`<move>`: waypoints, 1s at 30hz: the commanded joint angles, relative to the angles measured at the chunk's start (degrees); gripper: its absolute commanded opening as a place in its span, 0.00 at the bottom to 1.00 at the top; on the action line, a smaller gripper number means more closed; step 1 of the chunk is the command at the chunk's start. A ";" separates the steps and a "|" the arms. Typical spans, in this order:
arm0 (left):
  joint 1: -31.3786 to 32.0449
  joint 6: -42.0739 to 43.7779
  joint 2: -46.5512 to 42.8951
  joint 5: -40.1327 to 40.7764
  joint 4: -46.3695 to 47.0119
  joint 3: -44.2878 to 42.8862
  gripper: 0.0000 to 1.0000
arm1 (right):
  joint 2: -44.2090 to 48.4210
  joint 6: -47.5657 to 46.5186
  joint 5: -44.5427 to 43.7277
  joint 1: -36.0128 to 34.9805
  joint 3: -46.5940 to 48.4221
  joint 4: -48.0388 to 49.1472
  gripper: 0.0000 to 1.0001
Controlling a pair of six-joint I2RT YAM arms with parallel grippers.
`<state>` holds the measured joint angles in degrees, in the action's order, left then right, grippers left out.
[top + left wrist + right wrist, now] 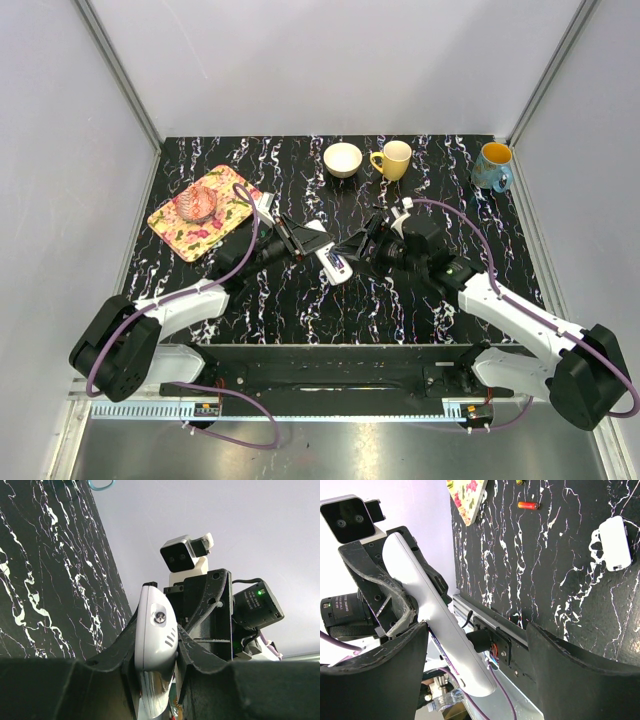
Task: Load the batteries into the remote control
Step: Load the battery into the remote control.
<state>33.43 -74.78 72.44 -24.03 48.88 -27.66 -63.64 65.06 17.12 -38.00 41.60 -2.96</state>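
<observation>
The remote control (334, 264) is a slim white handset held off the black marbled table between the two arms. My left gripper (305, 243) is shut on it; in the left wrist view the remote control (156, 630) stands end-on, clamped between both fingers. My right gripper (358, 248) is open at the remote's other end. In the right wrist view the remote (432, 615) runs along the left finger (375, 670), with a wide gap to the right finger (580, 670). An orange battery (527, 505) and a small loose white rounded piece (615, 542) lie on the table.
A floral tray (180, 228) holding a pink object sits at the back left. A cream bowl (343, 159), a yellow mug (394, 159) and a blue mug (493, 166) stand along the back edge. The metal rail (330, 405) runs along the near edge.
</observation>
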 commanded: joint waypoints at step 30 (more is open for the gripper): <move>-2.49 -3.00 -3.63 3.38 13.51 -4.60 0.00 | -1.66 -5.03 -0.43 0.03 0.39 -12.77 0.85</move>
<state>33.23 -74.48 71.94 -24.62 46.22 -28.03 -63.44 64.79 17.12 -37.98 40.66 -2.26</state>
